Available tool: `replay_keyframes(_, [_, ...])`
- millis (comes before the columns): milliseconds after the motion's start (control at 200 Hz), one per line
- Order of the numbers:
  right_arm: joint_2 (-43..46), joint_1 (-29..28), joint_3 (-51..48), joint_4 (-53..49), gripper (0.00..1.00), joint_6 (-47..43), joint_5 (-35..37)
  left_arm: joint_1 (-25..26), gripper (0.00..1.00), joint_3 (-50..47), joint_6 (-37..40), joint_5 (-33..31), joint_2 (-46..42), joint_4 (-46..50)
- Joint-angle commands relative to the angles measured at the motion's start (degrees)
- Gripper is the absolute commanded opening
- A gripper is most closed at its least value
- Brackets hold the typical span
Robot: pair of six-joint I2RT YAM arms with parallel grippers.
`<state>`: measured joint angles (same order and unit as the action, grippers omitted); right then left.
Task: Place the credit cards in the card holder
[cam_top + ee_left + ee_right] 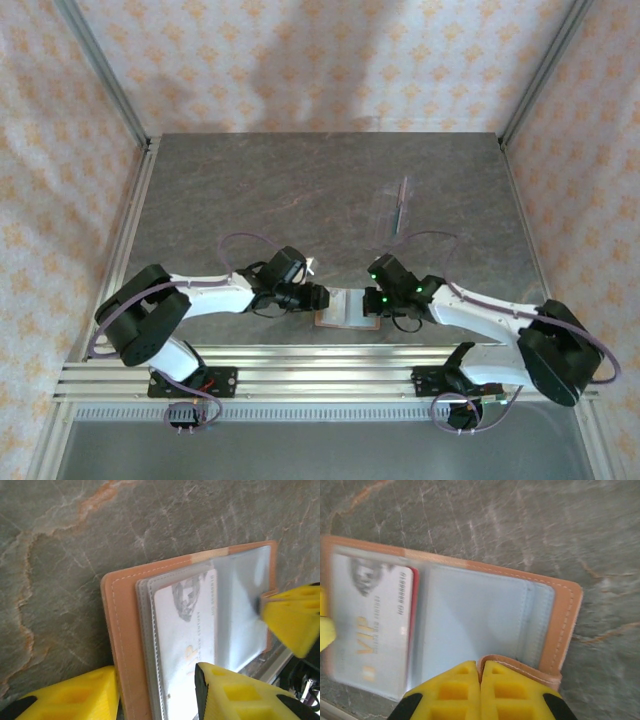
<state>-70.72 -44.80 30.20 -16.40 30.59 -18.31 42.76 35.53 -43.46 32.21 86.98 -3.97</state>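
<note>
The card holder (345,310) lies open and flat on the table (250,190), close to the near edge, right between the two arms. Its long side runs from left to right. The inside faces up, with see-through pockets (475,615). A pale card (370,630) sits in the pocket on the left half. The card's long side goes across the holder, not along it. A thin red edge shows beside the card.

The left gripper (155,680) is over the left half, with its jaws spread apart. One finger is by the brown cover and the other is over the card. The right gripper (481,670) is at the other half with its jaws pressed together. The snap tab (520,667) curls up just beside its fingers.

A clear stand (393,205) is far back on the table, well apart from the holder. A metal rail (300,380) runs along the near edge.
</note>
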Motion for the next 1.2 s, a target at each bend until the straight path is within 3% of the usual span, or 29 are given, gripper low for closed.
replay_keyframes(0, [-2.1,-1.67,0.9,8.65,0.01,0.96,-4.79,0.46,0.42,2.76,0.44,-0.37,-4.85,1.07])
replay_keyframes(140, [-4.0,-1.94,0.58,14.15,0.01,3.19,-7.04,0.56,0.42,4.5,1.47,-0.16,-5.99,5.56])
replay_keyframes(290, [-5.21,-1.92,-0.2,17.59,0.01,4.99,-7.95,0.98,0.42,2.89,-1.27,1.53,-6.13,0.79])
replay_keyframes(571, [0.47,-0.51,-2.59,9.98,0.05,6.84,-1.82,2.49,0.43,2.44,-1.9,1.54,-2.17,-0.87])
replay_keyframes(816, [10.0,1.33,-6.47,4.16,0.16,7.34,-0.06,2.74,0.43,0.15,-4.0,2.09,1.3,-6.49])
replay_keyframes(951, [11.08,1.91,-6.61,3.76,0.32,7.13,-1.01,2.85,0.43,0.7,-4.09,2.29,3.25,-7.86])
replay_keyframes(1196, [14.53,2.32,-5.24,-0.06,0.48,6.89,0.24,3.65,0.41,4.07,-2.84,1.6,4.29,-5.03])
